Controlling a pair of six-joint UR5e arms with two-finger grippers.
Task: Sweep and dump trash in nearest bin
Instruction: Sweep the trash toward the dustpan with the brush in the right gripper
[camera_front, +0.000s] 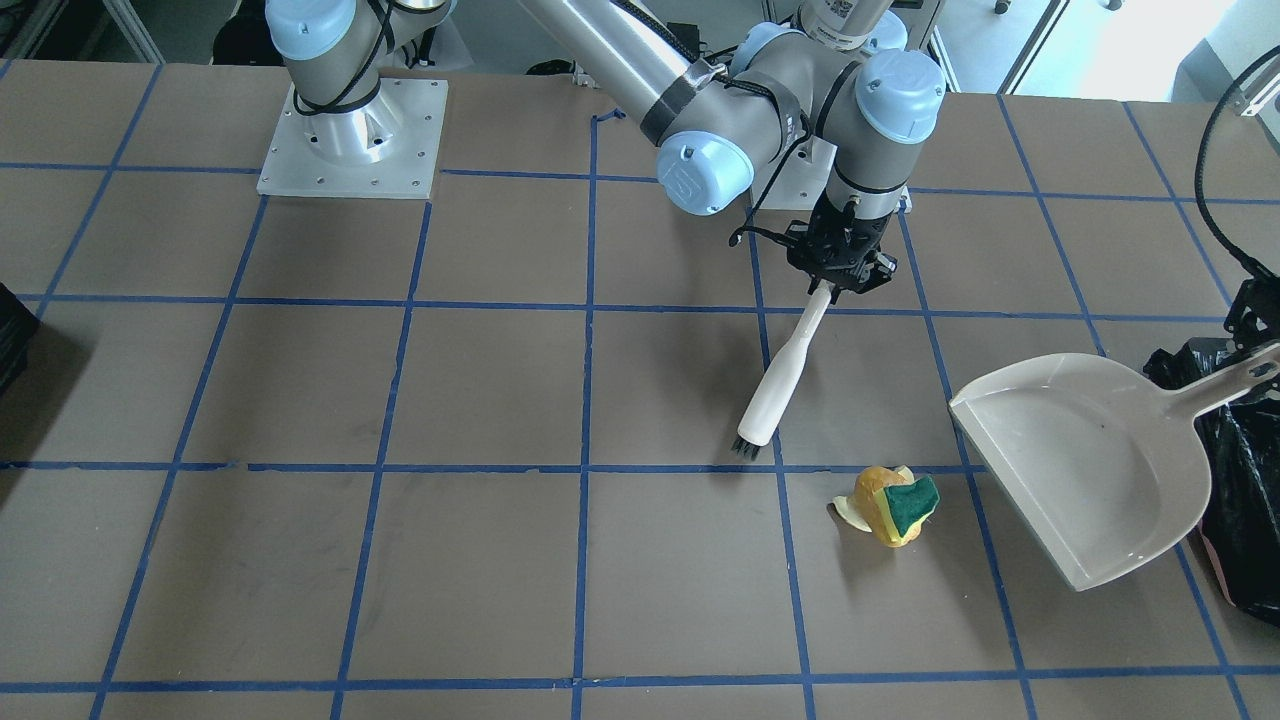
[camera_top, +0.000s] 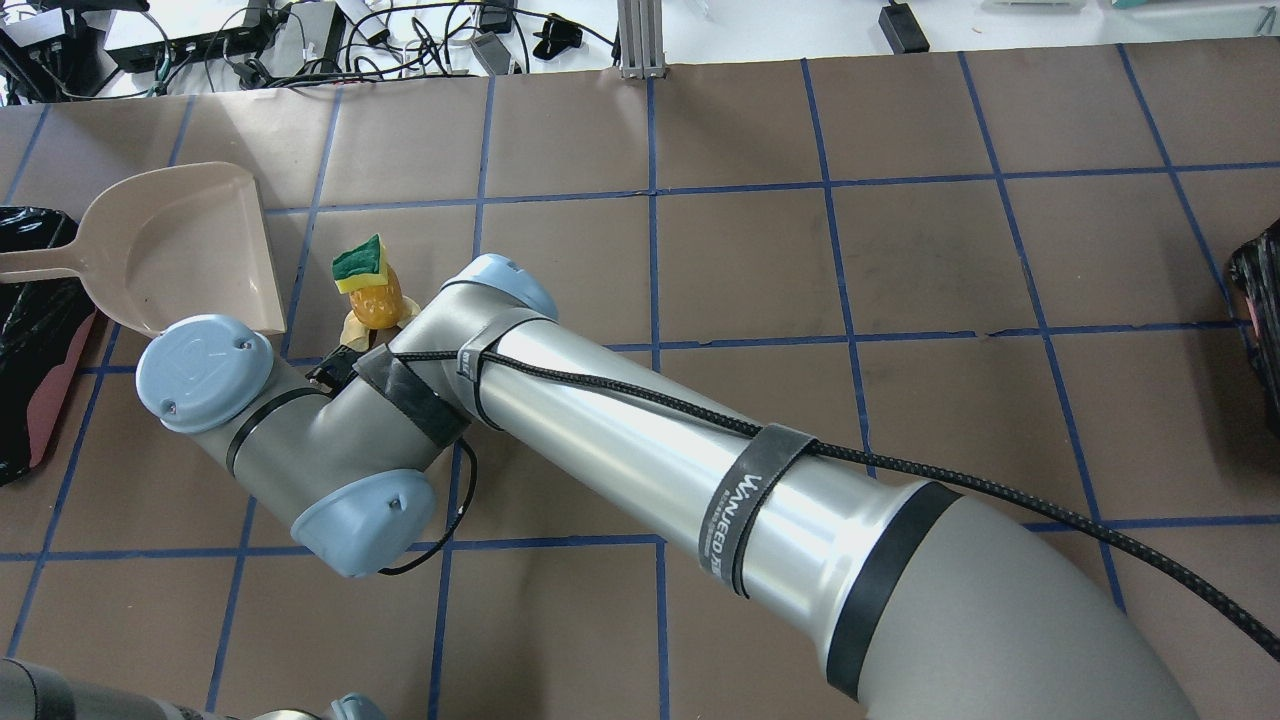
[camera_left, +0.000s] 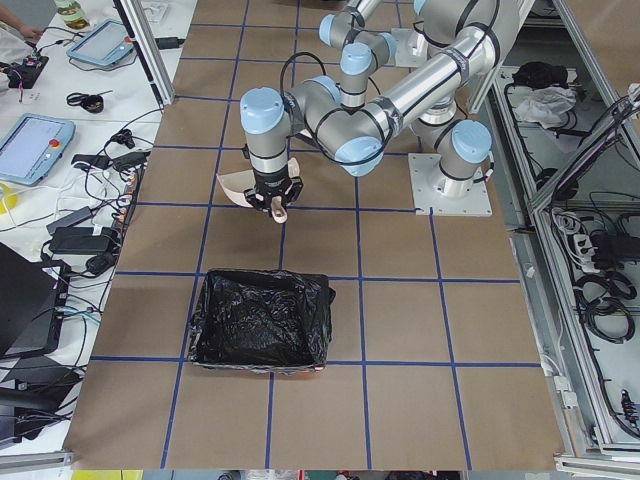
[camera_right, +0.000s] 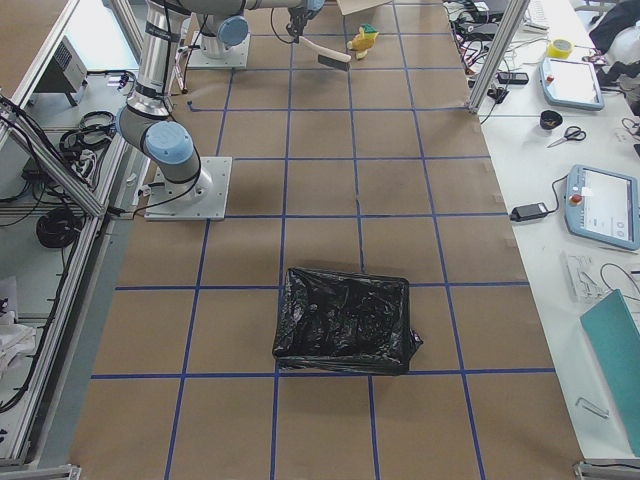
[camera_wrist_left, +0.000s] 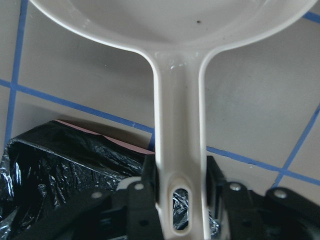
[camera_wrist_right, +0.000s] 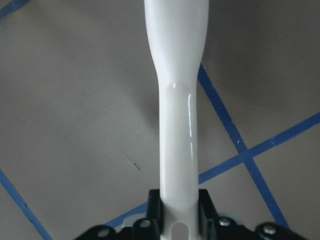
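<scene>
The trash (camera_front: 893, 503) is a small pile on the table: a yellow sponge with a green side (camera_top: 360, 265), an orange fruit piece (camera_top: 380, 300) and a pale peel (camera_front: 850, 515). My right gripper (camera_front: 840, 268) is shut on the white brush's (camera_front: 782, 380) handle, as the right wrist view (camera_wrist_right: 179, 215) shows. The black bristles (camera_front: 746, 446) are low over the table, just short of the pile on the robot's side. My left gripper (camera_wrist_left: 181, 200) is shut on the dustpan's (camera_front: 1090, 460) handle. The pan's open lip faces the pile, a small gap away. The bin (camera_front: 1240, 480) stands right behind the pan.
The black-lined bin also shows at the overhead view's left edge (camera_top: 35, 330) and in the left side view (camera_left: 262, 320). A second black-lined bin (camera_right: 345, 320) stands at the table's far right end (camera_top: 1262, 320). The right arm (camera_top: 600, 420) crosses over the table to the left half.
</scene>
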